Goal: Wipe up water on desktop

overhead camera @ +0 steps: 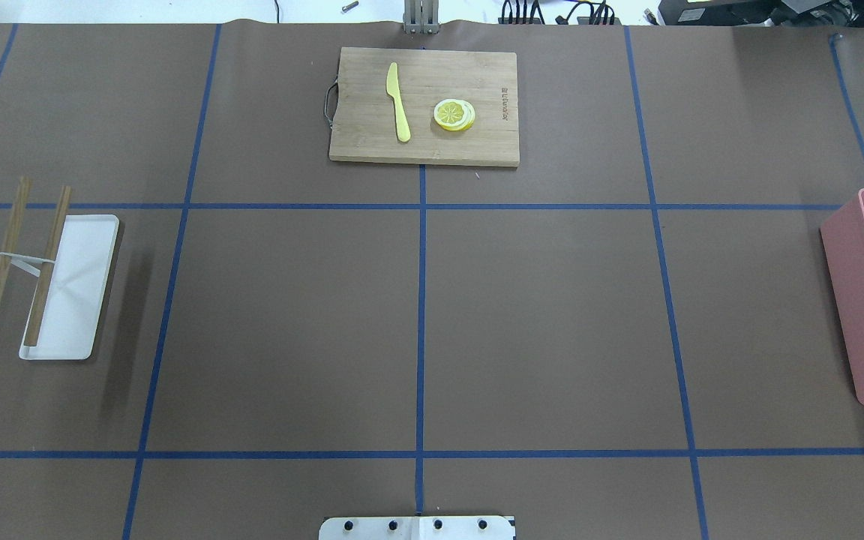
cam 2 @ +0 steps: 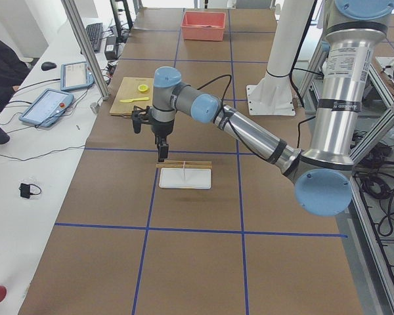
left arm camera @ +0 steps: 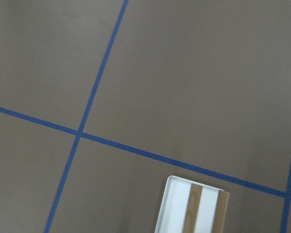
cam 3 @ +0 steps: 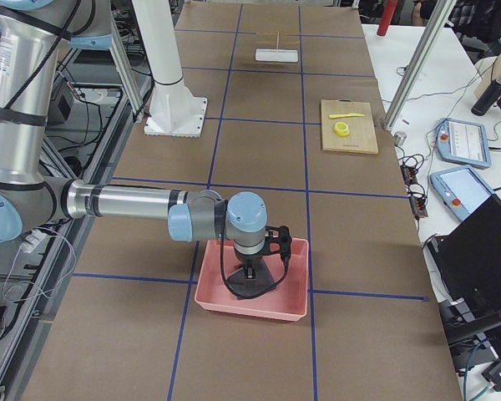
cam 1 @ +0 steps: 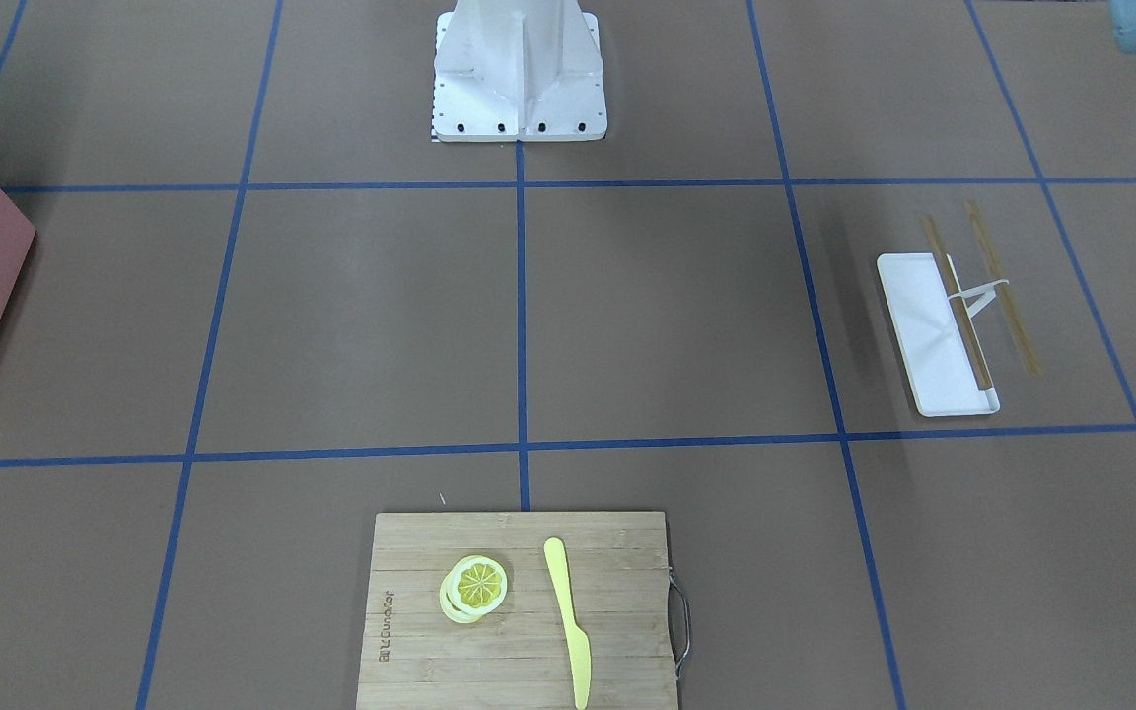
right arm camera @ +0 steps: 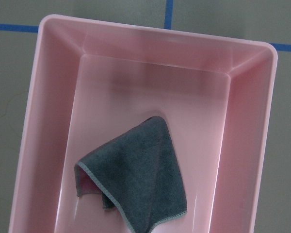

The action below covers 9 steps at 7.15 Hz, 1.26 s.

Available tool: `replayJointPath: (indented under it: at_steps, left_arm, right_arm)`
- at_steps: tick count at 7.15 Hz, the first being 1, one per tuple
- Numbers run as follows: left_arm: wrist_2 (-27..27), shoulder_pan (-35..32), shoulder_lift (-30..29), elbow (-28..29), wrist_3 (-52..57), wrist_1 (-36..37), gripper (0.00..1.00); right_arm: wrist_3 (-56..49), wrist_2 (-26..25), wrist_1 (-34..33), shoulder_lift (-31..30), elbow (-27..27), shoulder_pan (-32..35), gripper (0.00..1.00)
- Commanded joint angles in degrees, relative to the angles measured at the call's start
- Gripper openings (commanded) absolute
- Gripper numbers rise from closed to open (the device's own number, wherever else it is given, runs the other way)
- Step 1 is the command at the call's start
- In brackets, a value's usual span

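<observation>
The desktop is a wide brown surface crossed by blue tape lines; no water shows on it in any view. A grey cloth lies crumpled in a pink bin at the desktop's right end. My right gripper hangs inside that bin, just above the cloth; it is open. My left gripper hangs above the far edge of a white tray; it is open.
The white tray carries a rack with two wooden bars at the left end. A bamboo cutting board with a yellow knife and lemon slices lies at the far middle. The robot's base plate stands at the near middle.
</observation>
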Motion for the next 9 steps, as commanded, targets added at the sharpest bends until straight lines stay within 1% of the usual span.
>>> replayJointPath:
  at_steps: [1,3,4,6,8,9]
  left_arm:
    - [-2.0,-4.2,2.5,8.7,14.8,-3.5,0.98]
    - [-1.9,-4.2,2.8,15.9,14.9,-10.2,0.98]
    - [-1.8,-4.4,3.7,18.3,14.9,-10.8,0.98]
    - [-2.1,-6.3,3.7,18.4,15.0,-11.0,0.98]
    - [-6.6,-6.8,3.6,18.2,18.2,-10.2,0.98]
    - [-6.5,-6.9,3.6,18.3,20.0,-10.1,0.98]
  right_arm:
    - [0.0,0.1,0.0,0.0,0.0,0.0,1.00]
    - [0.0,0.1,0.0,-0.2,0.0,0.0,1.00]
    - [0.0,0.2,0.0,-0.2,0.0,0.0,1.00]
    - [0.0,-0.2,-0.5,0.1,-0.1,0.0,1.00]
    - [0.0,-0.5,-0.5,0.2,-1.9,0.0,1.00]
    - [0.0,-1.1,-0.6,1.0,-2.1,0.0,1.00]
